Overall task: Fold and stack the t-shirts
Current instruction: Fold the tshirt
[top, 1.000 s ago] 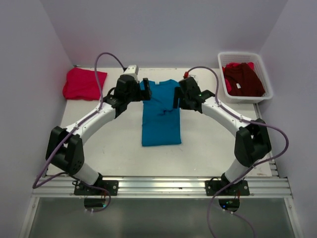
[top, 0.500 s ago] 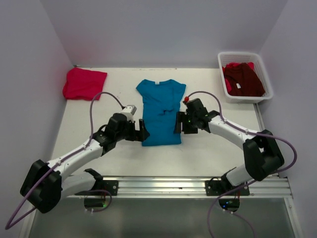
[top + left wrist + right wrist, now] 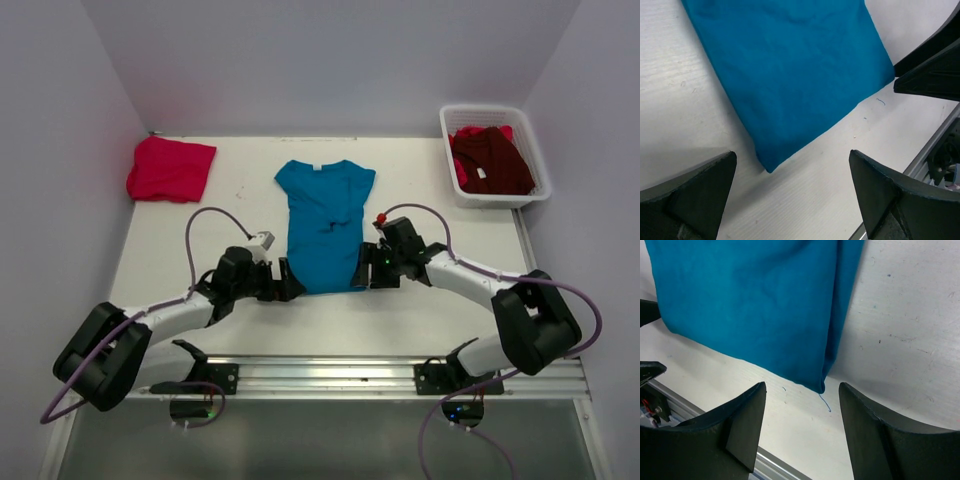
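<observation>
The teal-blue t-shirt (image 3: pixel 325 225) lies flat in the middle of the table, its sides folded in to a narrow strip, collar at the far end. My left gripper (image 3: pixel 287 281) is open and empty at the shirt's near left corner (image 3: pixel 769 165). My right gripper (image 3: pixel 364 268) is open and empty at the shirt's near right corner (image 3: pixel 821 386). A folded bright pinkish-red t-shirt (image 3: pixel 170 168) lies at the far left. The dark maroon t-shirt (image 3: pixel 492 160) lies in the basket.
A white plastic mesh basket (image 3: pixel 533 150) stands at the far right corner; a strip of red cloth shows under the maroon shirt in it. A metal rail (image 3: pixel 330 372) runs along the table's near edge. A loose blue thread (image 3: pixel 825 403) trails from the shirt's corner.
Both arms have drawn back from the shirt's shoulders to its near hem and dropped low to the table. The shirt has not moved.
</observation>
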Robot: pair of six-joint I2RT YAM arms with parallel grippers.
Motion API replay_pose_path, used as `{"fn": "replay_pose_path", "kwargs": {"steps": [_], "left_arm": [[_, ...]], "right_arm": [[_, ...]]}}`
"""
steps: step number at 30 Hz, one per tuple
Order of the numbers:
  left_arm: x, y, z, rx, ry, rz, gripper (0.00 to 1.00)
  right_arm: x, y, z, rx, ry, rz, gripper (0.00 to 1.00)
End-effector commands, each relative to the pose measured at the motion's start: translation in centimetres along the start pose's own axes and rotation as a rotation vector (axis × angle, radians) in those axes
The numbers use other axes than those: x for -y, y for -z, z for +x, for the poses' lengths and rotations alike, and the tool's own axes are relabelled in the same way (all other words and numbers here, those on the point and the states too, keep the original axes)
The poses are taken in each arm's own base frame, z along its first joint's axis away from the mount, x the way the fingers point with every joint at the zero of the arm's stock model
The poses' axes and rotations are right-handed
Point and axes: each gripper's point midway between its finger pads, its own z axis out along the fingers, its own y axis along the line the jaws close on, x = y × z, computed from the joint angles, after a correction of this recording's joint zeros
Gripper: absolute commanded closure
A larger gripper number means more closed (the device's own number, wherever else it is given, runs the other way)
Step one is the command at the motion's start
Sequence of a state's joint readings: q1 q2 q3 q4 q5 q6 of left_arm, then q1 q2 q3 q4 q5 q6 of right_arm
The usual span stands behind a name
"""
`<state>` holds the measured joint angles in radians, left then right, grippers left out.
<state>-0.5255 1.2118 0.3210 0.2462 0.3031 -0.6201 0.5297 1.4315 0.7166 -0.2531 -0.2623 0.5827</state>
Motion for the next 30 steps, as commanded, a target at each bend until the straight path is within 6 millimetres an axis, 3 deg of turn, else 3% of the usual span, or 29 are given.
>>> {"fn": "replay_pose_path", "kwargs": {"steps": [1,10,15,18,19,21,22,24,26,30], "left_arm": [[0.2,-0.6,0.9,-0.007,0.037,0.059,0.00],[-0.1,-1.8,1.6,-0.028,0.090,0.091,0.00],[-0.6,-2.3,2.4,-0.064,0.118,0.082,0.07],[-0.8,-2.3,2.8,-0.080,0.121,0.078,0.25],[-0.8,-2.4,2.8,-0.083,0.122,0.076,0.39],[-1.0,-2.3,3.1,-0.097,0.123,0.068,0.56],[-1.1,-2.4,3.2,-0.100,0.122,0.063,0.71],[-1.1,-2.3,3.2,-0.108,0.123,0.055,0.91],[-1.2,-2.2,3.2,-0.108,0.122,0.048,1.00],[-1.4,-1.7,3.4,-0.117,0.127,0.025,1.00]], "right_arm": [[-1.0,-0.4,-0.9,0.042,-0.002,-0.051,0.36],[-0.2,-2.2,-0.6,0.024,-0.029,-0.039,0.44],[0.4,-2.7,-0.5,0.026,-0.042,-0.014,0.49],[0.7,-2.8,-0.3,0.026,-0.046,-0.005,0.60],[0.8,-2.7,-0.1,0.023,-0.048,-0.001,0.69],[0.6,-2.4,-0.3,0.033,-0.046,-0.008,0.78],[0.7,-2.2,-0.1,0.030,-0.045,-0.003,0.87],[0.6,-1.8,-0.1,0.031,-0.040,-0.002,0.96],[0.5,-1.4,-0.3,0.040,-0.035,-0.002,1.00],[0.2,-0.4,0.1,0.040,-0.037,-0.017,1.00]]}}
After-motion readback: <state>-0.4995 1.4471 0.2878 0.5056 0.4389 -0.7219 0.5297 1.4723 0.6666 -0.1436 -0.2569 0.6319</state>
